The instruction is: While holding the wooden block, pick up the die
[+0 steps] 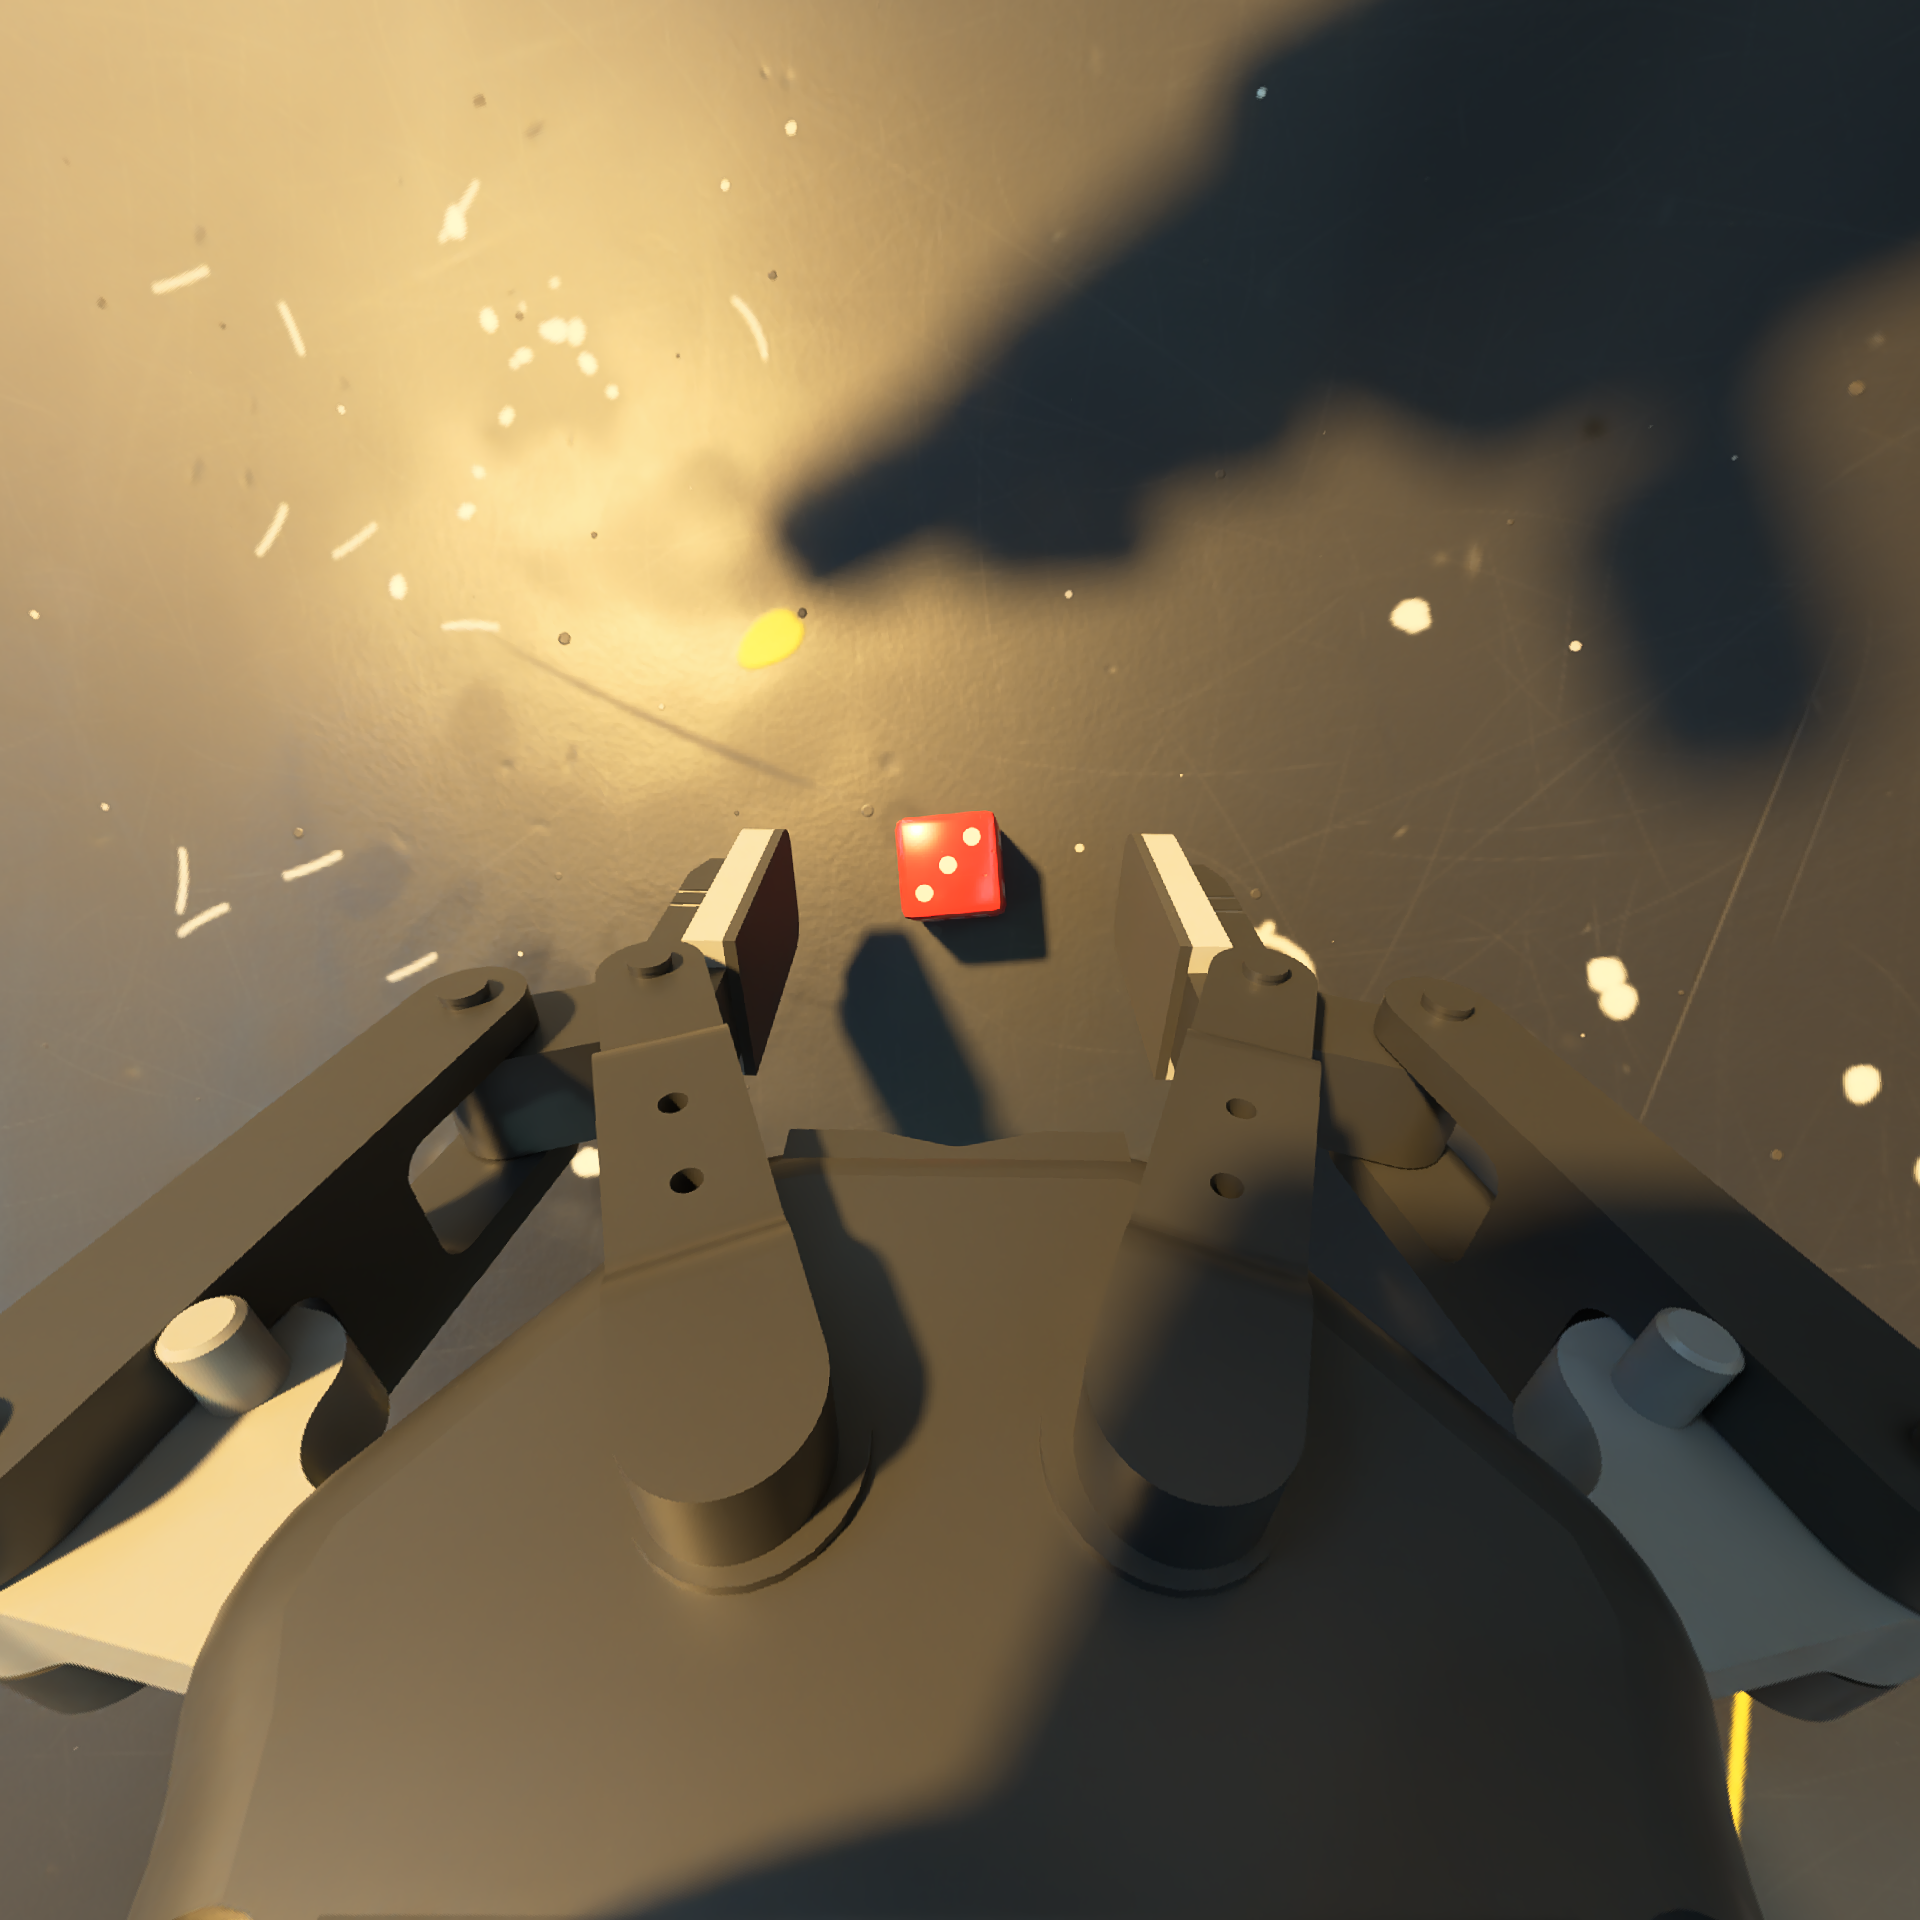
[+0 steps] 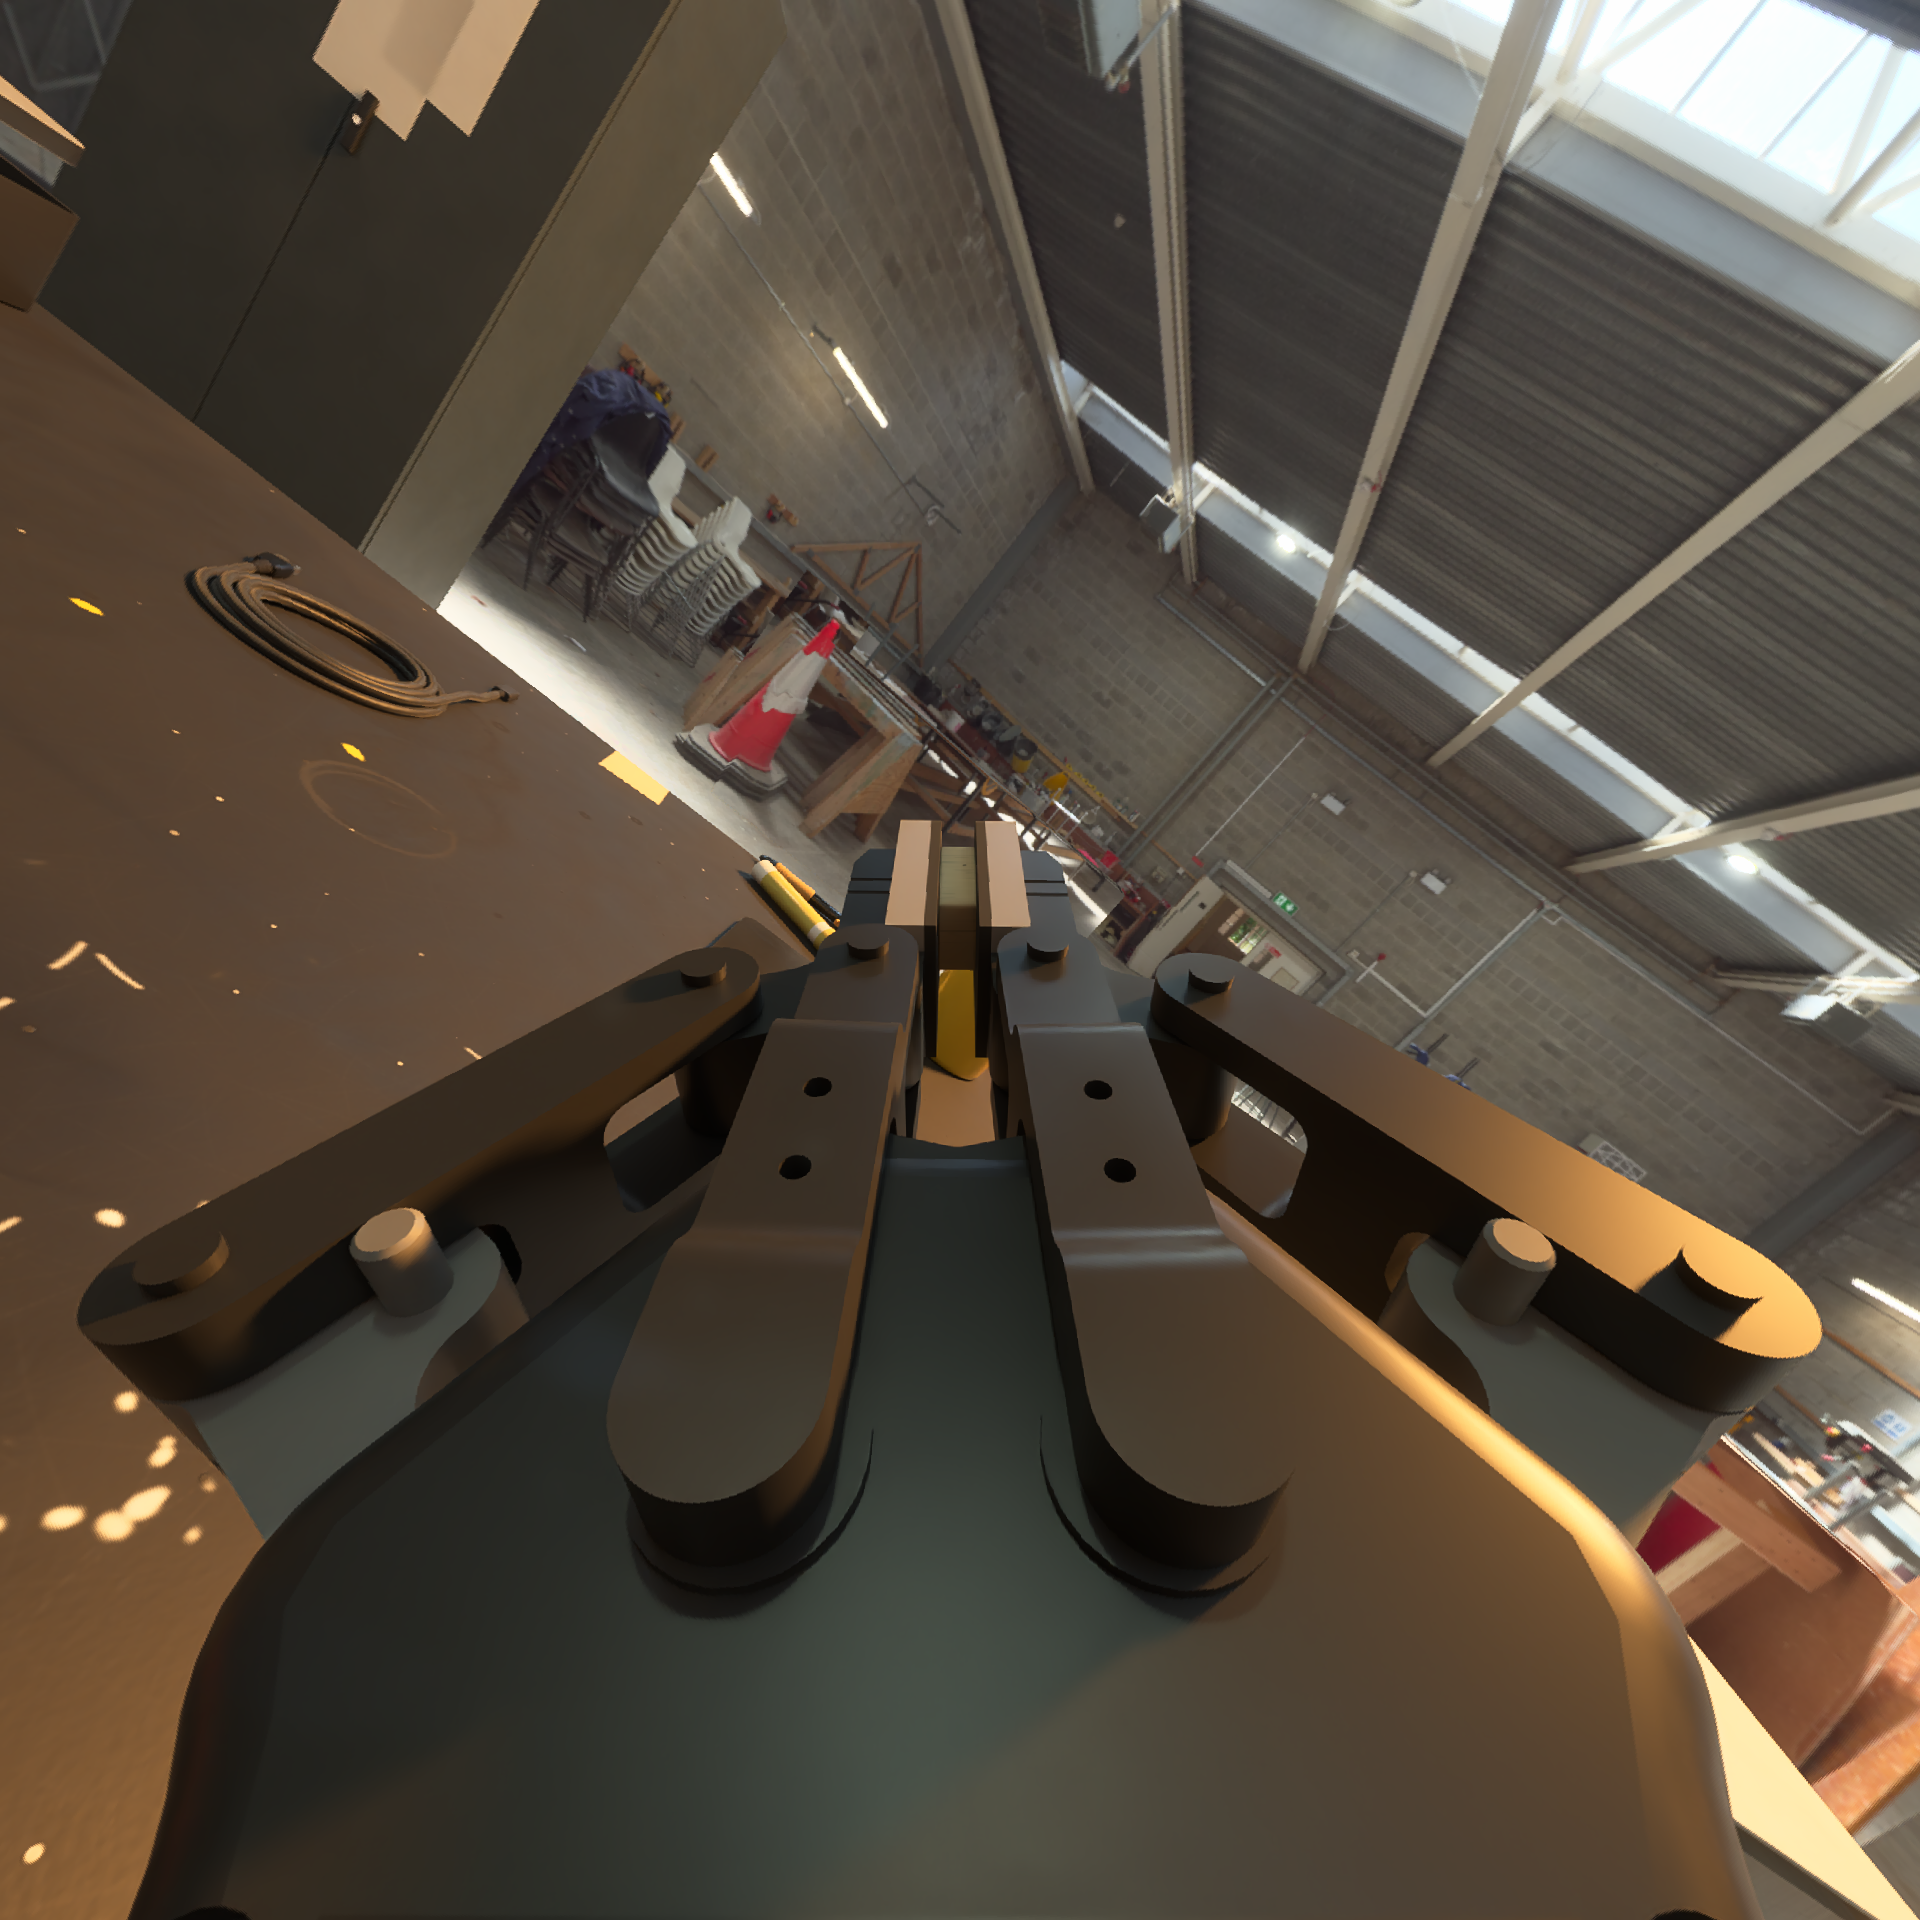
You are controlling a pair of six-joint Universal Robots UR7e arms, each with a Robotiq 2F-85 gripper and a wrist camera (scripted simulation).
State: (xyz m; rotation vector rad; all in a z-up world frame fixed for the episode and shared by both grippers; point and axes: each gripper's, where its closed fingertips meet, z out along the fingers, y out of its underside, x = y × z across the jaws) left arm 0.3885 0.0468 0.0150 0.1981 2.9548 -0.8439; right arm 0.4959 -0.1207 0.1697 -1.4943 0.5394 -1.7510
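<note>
A small red die (image 1: 949, 865) with white pips lies on the dark scuffed table (image 1: 416, 675) in the left wrist view. My left gripper (image 1: 961, 862) is open above the table, and the die sits between its two fingertips without touching either one. In the right wrist view my right gripper (image 2: 957, 873) is shut on a narrow yellow wooden block (image 2: 956, 1023), held between its pads, lifted off the table and tilted towards the hall beyond.
A coiled cable (image 2: 312, 639) lies on the table (image 2: 208, 935) near its far edge. A yellow-and-black pen-like object (image 2: 795, 899) lies by the right fingers. A yellow spot (image 1: 771, 637) marks the table beyond the die. A traffic cone (image 2: 774, 701) stands off-table.
</note>
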